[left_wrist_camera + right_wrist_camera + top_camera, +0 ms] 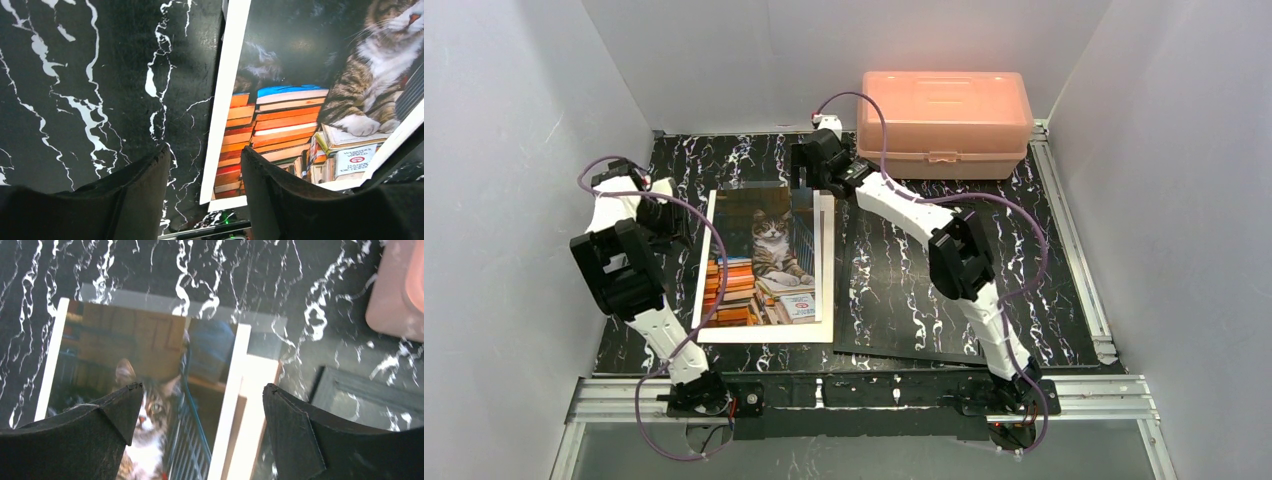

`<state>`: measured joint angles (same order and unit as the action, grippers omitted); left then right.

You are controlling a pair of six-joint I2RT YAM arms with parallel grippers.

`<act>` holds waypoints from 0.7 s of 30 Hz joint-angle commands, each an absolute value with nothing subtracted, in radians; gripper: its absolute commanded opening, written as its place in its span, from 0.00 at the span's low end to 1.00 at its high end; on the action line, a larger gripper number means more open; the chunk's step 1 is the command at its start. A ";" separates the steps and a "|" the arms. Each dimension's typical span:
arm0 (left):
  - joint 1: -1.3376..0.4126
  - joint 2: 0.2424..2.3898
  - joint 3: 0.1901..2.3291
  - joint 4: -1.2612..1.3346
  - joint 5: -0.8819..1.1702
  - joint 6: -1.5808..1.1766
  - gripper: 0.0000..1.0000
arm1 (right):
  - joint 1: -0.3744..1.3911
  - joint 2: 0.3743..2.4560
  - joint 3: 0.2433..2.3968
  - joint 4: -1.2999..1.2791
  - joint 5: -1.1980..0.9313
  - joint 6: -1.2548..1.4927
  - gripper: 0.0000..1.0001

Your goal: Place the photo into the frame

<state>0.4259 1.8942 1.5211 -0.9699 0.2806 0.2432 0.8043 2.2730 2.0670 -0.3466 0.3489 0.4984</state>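
The photo (764, 265) of a tabby-and-white cat among books lies face up left of centre on the black marble table (894, 240). A clear pane (225, 325) covers its far end. The frame (904, 349), thin, dark and hard to make out, lies flat just right of the photo; one corner (332, 377) shows in the right wrist view. My left gripper (205, 170) is open, its fingers either side of the photo's (300, 100) left edge near the front corner. My right gripper (202, 395) hangs wide open over the photo's (150, 370) far right border, holding nothing.
A pink plastic box (946, 120) stands at the back right, its corner (400, 285) close to the right gripper. A second white sheet with a brown edge (257, 390) sticks out from under the photo's far right corner. White walls enclose the table.
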 commanded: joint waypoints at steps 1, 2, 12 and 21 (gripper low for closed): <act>0.389 1.888 1.491 -0.924 0.217 0.272 0.51 | 0.765 2.419 2.226 -0.406 0.329 0.511 0.99; 0.378 1.892 1.483 -0.912 0.207 0.276 0.51 | 0.758 2.445 2.244 -0.403 0.320 0.513 0.99; 0.299 1.914 1.400 -0.825 0.168 0.294 0.50 | 0.708 2.518 2.268 -0.366 0.304 0.508 0.99; 0.269 1.953 1.379 -0.775 0.102 0.288 0.42 | 0.682 2.584 2.271 -0.317 0.221 0.530 0.99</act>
<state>0.2783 1.9526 1.3849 -0.7845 0.1467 0.2779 0.6884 2.5343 2.2311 -0.3725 0.2737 0.5171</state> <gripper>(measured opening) 0.447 0.984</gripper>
